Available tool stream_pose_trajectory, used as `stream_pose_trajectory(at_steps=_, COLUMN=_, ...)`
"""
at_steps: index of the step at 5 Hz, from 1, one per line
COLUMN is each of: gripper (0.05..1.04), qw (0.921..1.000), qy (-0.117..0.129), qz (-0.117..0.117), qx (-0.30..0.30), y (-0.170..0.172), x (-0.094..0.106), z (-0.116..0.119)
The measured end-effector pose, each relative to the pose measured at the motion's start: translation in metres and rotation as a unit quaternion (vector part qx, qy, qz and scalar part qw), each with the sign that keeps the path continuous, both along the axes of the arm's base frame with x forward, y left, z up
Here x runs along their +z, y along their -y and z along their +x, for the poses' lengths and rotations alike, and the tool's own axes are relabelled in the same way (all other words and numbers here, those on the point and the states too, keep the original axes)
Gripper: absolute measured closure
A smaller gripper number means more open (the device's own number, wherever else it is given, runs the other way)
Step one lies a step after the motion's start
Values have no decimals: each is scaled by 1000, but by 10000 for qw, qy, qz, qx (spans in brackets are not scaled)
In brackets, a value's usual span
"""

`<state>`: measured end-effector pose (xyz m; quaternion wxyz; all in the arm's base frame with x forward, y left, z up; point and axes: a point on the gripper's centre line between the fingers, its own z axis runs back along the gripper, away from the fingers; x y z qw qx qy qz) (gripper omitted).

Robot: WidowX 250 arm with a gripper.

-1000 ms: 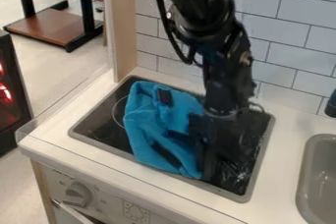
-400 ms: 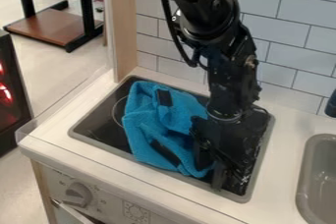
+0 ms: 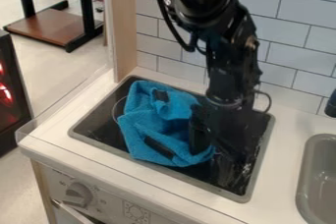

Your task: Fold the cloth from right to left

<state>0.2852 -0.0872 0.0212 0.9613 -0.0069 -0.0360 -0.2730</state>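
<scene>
The rumpled blue cloth [image 3: 152,128] lies bunched on the black stovetop [image 3: 98,128].

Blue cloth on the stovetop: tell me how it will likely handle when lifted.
The cloth looks floppy: its soft folds suggest it would sag when lifted. It is probably light, being thin fabric. On the smooth black cooktop, it may slide or bunch if pushed.

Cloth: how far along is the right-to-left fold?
Done: no clean fold yet; the cloth lies rumpled on the cooktop. In hand: the gripper is at its right side; whether it has a grip, I can't tell. Left: probably bringing that side over leftward, then flattening.
</scene>
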Motion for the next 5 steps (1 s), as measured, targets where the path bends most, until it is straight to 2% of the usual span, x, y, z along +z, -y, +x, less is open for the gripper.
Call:
stream_pose_trajectory(at_steps=2, gripper=84, qw=9997, qy=209, qz=-118, qx=-64, y=-5, x=39, z=-6)
stream_pose_trajectory(at_steps=4, gripper=84, qw=9962, qy=802, qz=-351, qx=34, y=-21, x=90, z=-19)
stream_pose_trajectory(at_steps=5, gripper=84, qw=9959, qy=845, qz=-315, qx=-81, y=-22, x=94, z=-21)
